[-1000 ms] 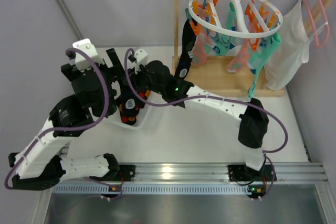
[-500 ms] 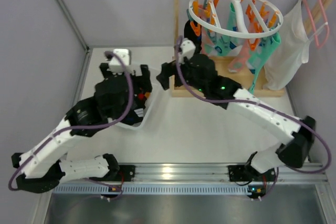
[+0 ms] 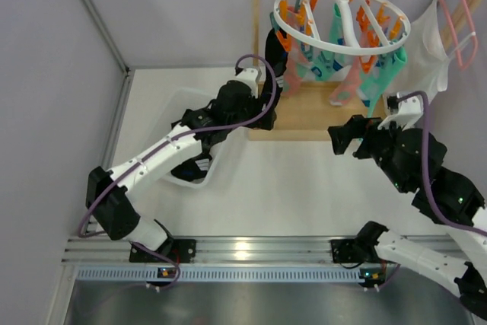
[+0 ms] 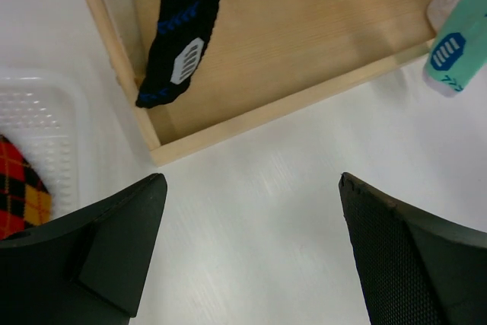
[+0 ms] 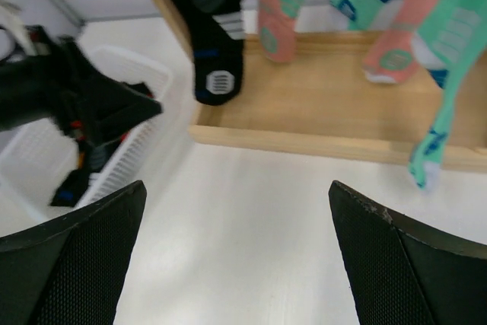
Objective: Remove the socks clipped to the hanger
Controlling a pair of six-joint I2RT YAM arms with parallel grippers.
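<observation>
The round white hanger hangs from a wooden rail, with orange and teal clips. Several socks hang clipped to it: a black one with blue marks, pink ones and teal ones. My left gripper is open and empty, low beside the black sock's toe. In the left wrist view the gripper is above the white table, with the black sock ahead. My right gripper is open and empty in front of the rack. In the right wrist view it faces the black sock and a pink sock.
The wooden rack base lies under the socks. A white basket at the left holds red-orange-black argyle socks. A white garment and a pink wire hanger hang at the right. A grey wall stands at the left.
My left arm has left the basket and reached right toward the black sock. My right arm has swung back from the basket side to the right front of the rack.
</observation>
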